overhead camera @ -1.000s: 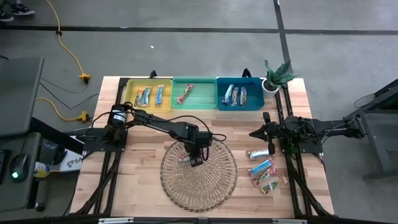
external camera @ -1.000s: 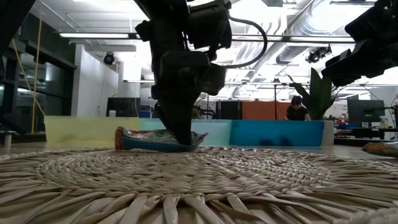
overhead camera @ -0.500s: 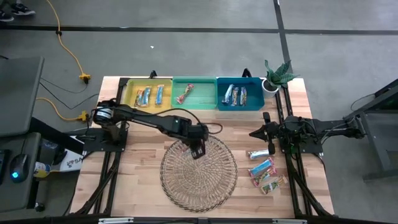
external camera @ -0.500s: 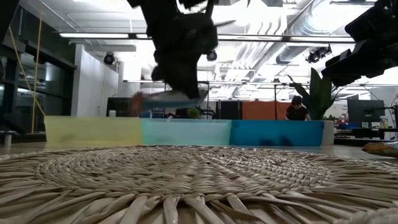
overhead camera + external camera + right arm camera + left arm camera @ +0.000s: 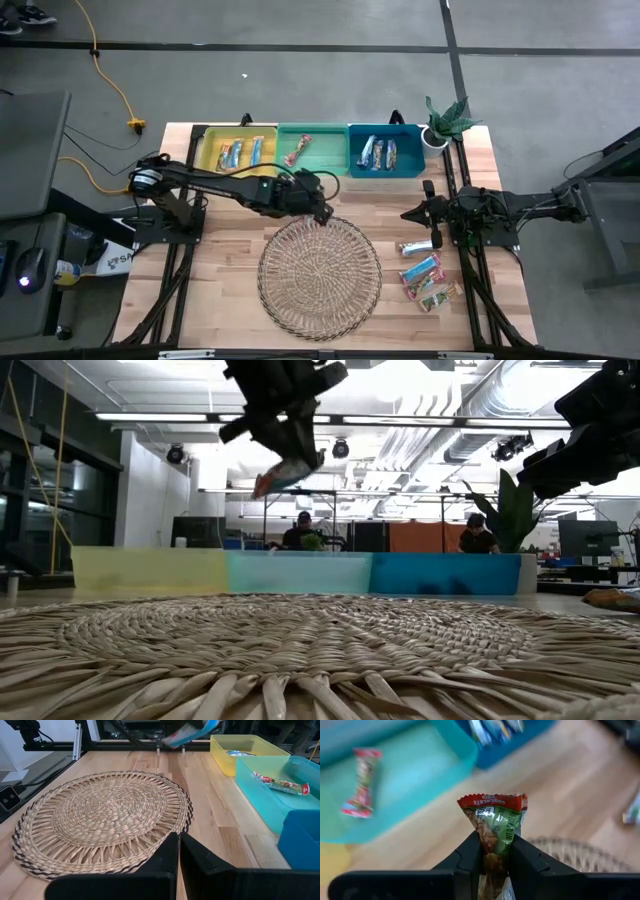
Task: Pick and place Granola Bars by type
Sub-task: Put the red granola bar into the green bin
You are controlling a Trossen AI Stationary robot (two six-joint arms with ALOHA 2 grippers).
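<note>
My left gripper [image 5: 320, 212] hangs above the table between the wicker tray's far rim and the green bin [image 5: 325, 165], shut on a red-and-green wrapped granola bar [image 5: 494, 817]. The low view shows it high up, bar [image 5: 283, 472] under the fingers. Blue bars [image 5: 240, 153] lie in the yellow bin, one red bar [image 5: 297, 150] in the green bin, and silvery-blue bars [image 5: 378, 152] in the blue bin. Four more bars [image 5: 422, 272] lie flat on the table to the tray's right. My right gripper [image 5: 179, 845] waits shut at the table's right side [image 5: 433, 232]. My left gripper pinches the granola bar between its two fingers [image 5: 470, 852], around the wrapper's middle [image 5: 495, 840]. The red crimped end [image 5: 492, 800] sticks out past the fingertips. The fingers come from above, slanting toward the far edge. The bar is lifted clear and tilted [image 5: 283, 472].
The round wicker tray [image 5: 320, 295] lies in the table's middle with nothing on it. Three bins line the far edge, with a potted plant [image 5: 443, 122] at their right end. People sit in the room beyond the table [image 5: 478, 532].
My left gripper, shut on the bar, has risen from the wicker tray's far-left part and moved toward the far edge, toward the green bin. The bar has gone from lying on the tray to lifted clear and tilted.
</note>
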